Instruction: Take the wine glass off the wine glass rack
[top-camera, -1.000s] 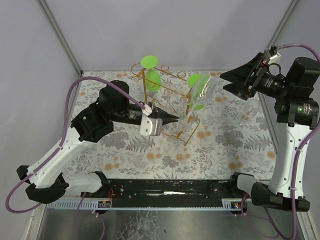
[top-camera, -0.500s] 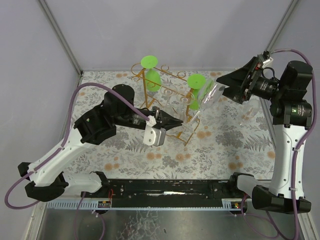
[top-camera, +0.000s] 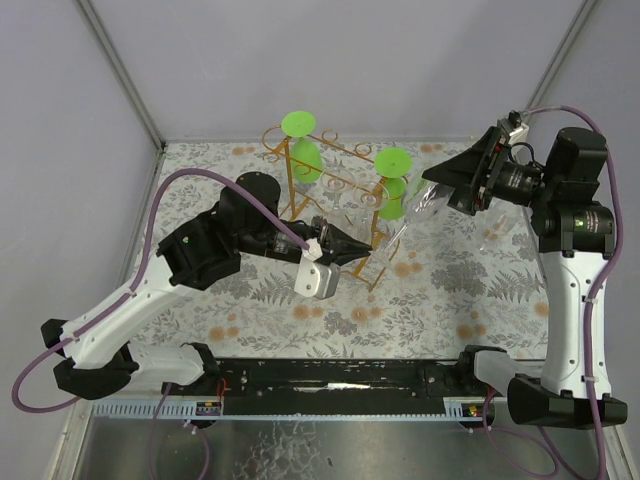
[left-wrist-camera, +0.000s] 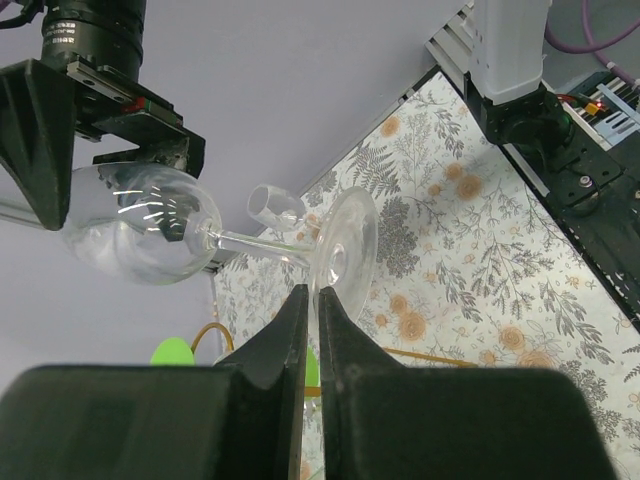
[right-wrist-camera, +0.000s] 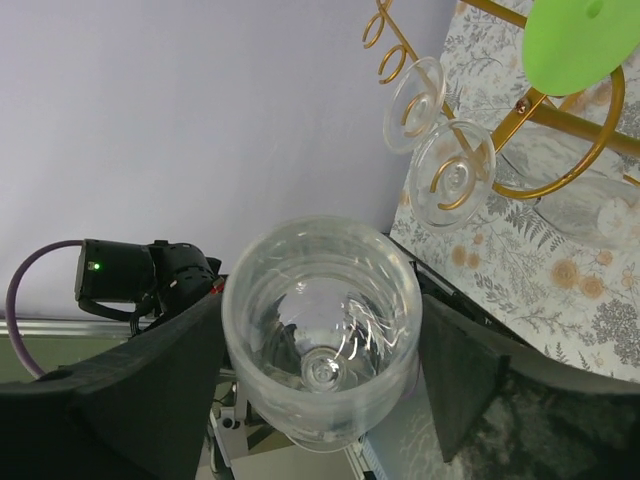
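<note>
The left gripper is fully closed, its two fingers pressed together with the rim of the wine glass's foot pinched between their tips. The wine glass is clear and colourless, with a rounded bowl, a thin straight stem and a flat round foot. It lies tipped on its side in the air, foot toward the left gripper and bowl away from it. In the left wrist view no wire of the rack crosses its stem or foot. The right gripper stands at the far end of the glass with its jaws set wide. The bowl fills the gap between them, mouth toward the wrist camera, and a finger lies against the bowl wall on each side. The wine glass rack, a thin golden wire frame with wavy rails and curled loop ends, stands on the floral-patterned bench just beyond the left gripper and beside the right gripper. Two clear round feet sit at its loop ends, near the right gripper. Two green glasses hang upside down on the rack, one just beside the right gripper, the other farther off. A second clear glass lies on the bench below the right gripper.
</note>
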